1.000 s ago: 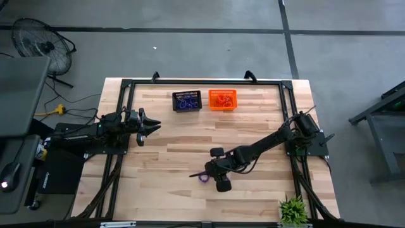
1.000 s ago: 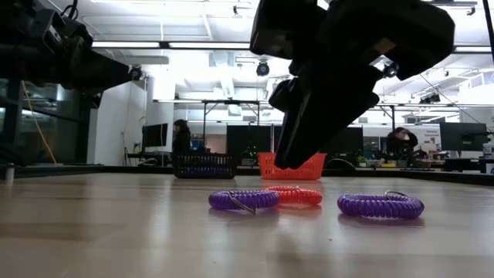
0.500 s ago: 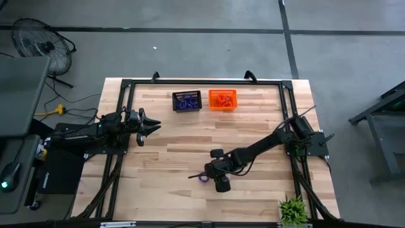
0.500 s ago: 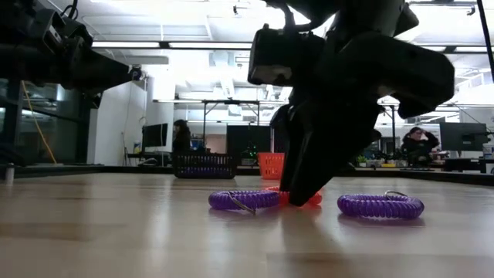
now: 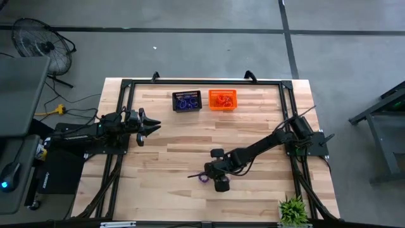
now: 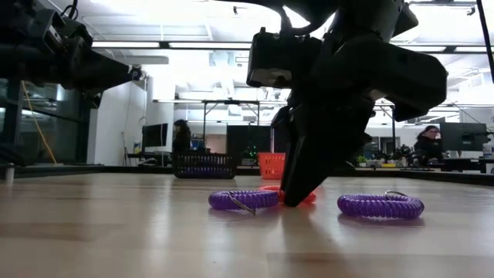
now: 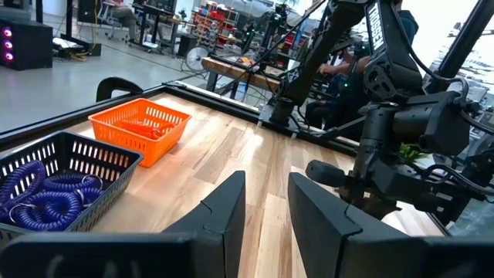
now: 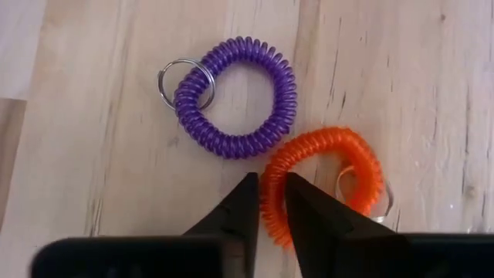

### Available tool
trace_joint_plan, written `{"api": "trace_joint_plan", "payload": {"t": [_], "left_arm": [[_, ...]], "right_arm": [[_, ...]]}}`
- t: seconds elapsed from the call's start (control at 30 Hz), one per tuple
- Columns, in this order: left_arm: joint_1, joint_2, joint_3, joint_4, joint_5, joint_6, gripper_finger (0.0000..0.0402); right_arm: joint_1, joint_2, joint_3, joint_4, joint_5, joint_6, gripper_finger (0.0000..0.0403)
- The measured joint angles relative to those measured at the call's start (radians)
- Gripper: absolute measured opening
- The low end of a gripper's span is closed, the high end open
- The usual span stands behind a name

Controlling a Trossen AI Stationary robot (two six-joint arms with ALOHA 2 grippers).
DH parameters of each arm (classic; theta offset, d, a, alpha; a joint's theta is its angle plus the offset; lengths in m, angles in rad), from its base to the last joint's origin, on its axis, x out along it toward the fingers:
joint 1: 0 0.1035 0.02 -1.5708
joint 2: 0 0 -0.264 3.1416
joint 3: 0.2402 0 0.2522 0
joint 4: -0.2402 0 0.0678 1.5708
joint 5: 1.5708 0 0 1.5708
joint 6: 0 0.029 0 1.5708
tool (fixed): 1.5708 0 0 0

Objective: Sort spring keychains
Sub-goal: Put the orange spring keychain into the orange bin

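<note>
Orange spring keychain [image 8: 324, 179] gripped on the table [image 5: 171, 133].
Right gripper [image 8: 266, 202] fingers nearly closed, pinching its coil beside a purple keychain [image 8: 239, 96].

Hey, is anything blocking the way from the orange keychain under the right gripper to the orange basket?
Nothing visible does. The right gripper is closing around the orange keychain, and bare table lies between it and the orange basket. The purple keychain lies beside it, apart.

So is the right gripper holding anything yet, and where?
The right gripper is pinching the orange keychain by its coil, still on the table. Left gripper holds nothing.
</note>
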Motion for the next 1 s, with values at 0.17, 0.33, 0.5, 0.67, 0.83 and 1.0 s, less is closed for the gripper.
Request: {"api": "trace_joint_plan", "payload": {"t": [0.17,0.33,0.5,0.67,0.83,1.0], "left_arm": [[0.000,0.000,0.000,0.000,0.000,0.000,0.0099],[0.000,0.000,0.000,0.000,0.000,0.000,0.0099],[0.000,0.000,0.000,0.000,0.000,0.000,0.0099],[0.000,0.000,0.000,0.000,0.000,0.000,0.0099],[0.000,0.000,0.000,0.000,0.000,0.000,0.0099],[0.000,0.000,0.000,0.000,0.000,0.000,0.0099]], "right_arm": [[0.000,0.000,-0.001,-0.004,0.000,0.031,0.0018],[-0.001,-0.030,-0.005,-0.015,0.011,0.041,0.0012],[-0.027,-0.095,-0.008,-0.085,0.028,0.034,0.0016],[-0.080,-0.180,-0.003,-0.121,0.075,0.007,0.0012],[-0.157,-0.268,-0.002,-0.120,0.111,-0.017,0.0016],[-0.271,-0.337,-0.002,-0.122,0.142,-0.038,0.0014]]}}
